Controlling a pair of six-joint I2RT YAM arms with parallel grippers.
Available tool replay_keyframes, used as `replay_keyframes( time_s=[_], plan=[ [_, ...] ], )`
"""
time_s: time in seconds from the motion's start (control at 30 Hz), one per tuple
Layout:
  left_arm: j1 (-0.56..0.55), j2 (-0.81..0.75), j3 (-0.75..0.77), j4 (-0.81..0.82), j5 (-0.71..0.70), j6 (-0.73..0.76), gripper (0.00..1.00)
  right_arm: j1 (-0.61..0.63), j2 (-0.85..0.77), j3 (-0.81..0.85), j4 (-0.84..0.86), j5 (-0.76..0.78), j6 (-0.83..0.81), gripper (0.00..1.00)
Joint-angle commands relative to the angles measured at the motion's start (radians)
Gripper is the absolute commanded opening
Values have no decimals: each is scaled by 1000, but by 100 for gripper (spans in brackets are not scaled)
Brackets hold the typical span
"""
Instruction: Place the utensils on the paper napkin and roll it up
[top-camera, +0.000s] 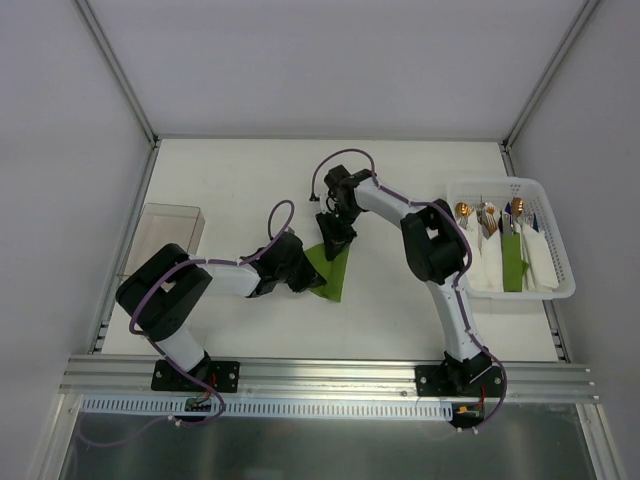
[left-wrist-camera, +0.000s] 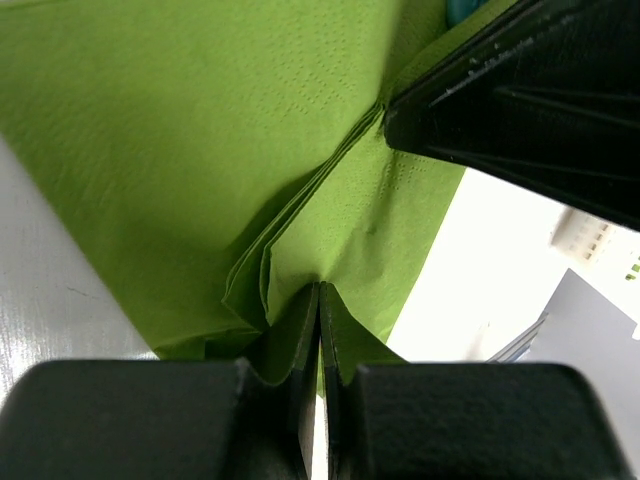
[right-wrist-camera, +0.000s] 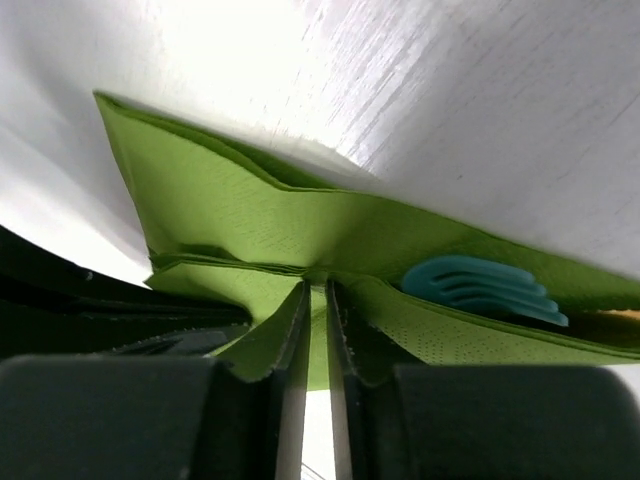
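- Pinching the paper napkin (top-camera: 335, 272), the left gripper (left-wrist-camera: 320, 300) has its jaws all but closed. A raised fold of the green sheet is caught between the pads.
- Right gripper (right-wrist-camera: 316, 300): jaws narrowed to a thin slit and clamped on a napkin fold. It sits just ahead of the left gripper, with the sheet spanning between the two.
- Fork-like utensil (right-wrist-camera: 480, 288): teal prongs, tucked inside the napkin's folds just right of the right gripper's fingers. A sliver of orange shows past it at the frame edge.
- Napkin edges: several thin layers fan out at the crease running from the left gripper's pads toward the right gripper. One pointed corner lies left of the right gripper's fingers, on the table (top-camera: 240, 180).
- Open room: bare white surface lies ahead of both grippers. It also runs left of the left gripper as far as a clear box (top-camera: 170, 225).
- White basket (top-camera: 520, 296): well to the right of the right gripper, near the table's right edge. It holds more utensils (top-camera: 487, 215), white sheets and a green strip.
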Motion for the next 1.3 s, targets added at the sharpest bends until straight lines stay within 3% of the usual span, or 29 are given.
replay_keyframes(
  time_s=[0.0, 0.23, 0.43, 0.77, 1.27],
  plan=[
    [5, 17, -9, -134, 9, 46, 0, -7, -84, 18, -12, 123, -118, 16],
    [7, 26, 0, -134, 16, 55, 0, 21, -184, -37, -27, 32, -170, 17],
    [7, 26, -1, -129, 18, 55, 0, 53, -141, -90, -35, -28, -123, 14],
    [8, 27, -3, -125, 18, 53, 0, 62, -66, -100, -40, 61, -130, 12],
    [13, 17, -18, -125, 25, 58, 0, -2, 40, 69, -90, 135, -134, 11]
  ],
)
